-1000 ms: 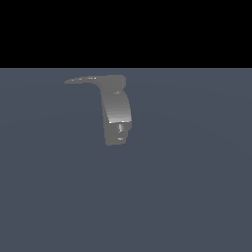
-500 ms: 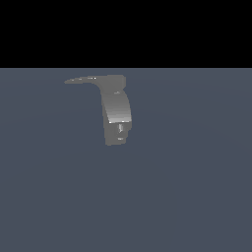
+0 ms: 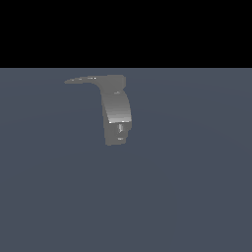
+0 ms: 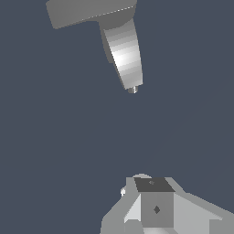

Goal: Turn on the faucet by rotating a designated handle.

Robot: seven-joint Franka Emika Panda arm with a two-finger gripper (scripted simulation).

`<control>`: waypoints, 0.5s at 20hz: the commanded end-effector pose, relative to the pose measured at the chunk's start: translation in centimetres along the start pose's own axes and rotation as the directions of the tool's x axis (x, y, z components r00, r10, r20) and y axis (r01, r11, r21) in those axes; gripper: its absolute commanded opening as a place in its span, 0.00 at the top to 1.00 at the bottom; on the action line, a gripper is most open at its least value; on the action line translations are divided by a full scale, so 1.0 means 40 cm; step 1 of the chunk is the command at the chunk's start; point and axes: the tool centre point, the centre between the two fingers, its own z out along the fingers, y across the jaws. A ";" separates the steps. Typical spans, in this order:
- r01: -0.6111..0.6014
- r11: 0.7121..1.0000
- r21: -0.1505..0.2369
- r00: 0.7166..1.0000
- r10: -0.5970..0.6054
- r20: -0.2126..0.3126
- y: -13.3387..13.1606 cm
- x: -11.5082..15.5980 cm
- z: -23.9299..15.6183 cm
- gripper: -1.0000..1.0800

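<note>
One gripper shows in my wrist view, well apart from the faucet; I cannot tell if its fingers are apart or together. Bare grey floor lies between them and all around. In the exterior view, the handle sticks out from the faucet's top toward that view's left.

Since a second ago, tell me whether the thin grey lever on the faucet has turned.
No. The thin grey lever points toward the exterior view's left from the top of the dull-grey faucet body, exactly as before.
</note>
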 end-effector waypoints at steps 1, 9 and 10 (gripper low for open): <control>-0.046 0.999 0.002 0.999 0.046 0.000 -0.031 0.013 0.017 1.00; -0.203 0.979 0.008 0.979 0.203 -0.002 -0.132 0.071 0.074 1.00; -0.223 0.975 0.009 0.975 0.223 -0.003 -0.145 0.079 0.081 1.00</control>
